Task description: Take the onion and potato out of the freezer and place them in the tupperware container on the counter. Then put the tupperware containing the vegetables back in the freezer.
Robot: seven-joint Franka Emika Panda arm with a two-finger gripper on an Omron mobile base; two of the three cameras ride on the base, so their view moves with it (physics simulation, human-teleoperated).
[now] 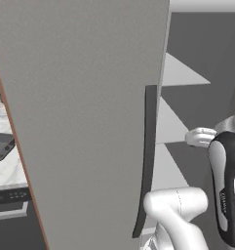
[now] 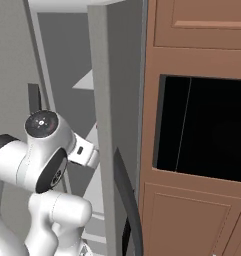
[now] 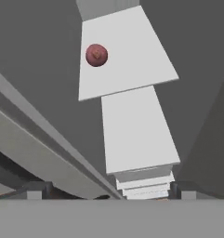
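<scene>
white arm [image 1: 187,215], item one: elbow folded low by the base, forearm reaching forward into the open freezer [image 1: 197,97]. end effector [image 3: 108,193]: released, fingers [image 3: 36,189] spread wide, holding nothing, looking along the pale shelves [image 3: 136,135]. onion [image 3: 96,55]: resting on the far shelf, well apart from the fingertips. freezer door [image 1: 85,122]: swung open, dark curved handle [image 1: 147,161]. tupperware container [image 1: 1,146]: on the marble desk [image 1: 7,171], a tan lump inside.
</scene>
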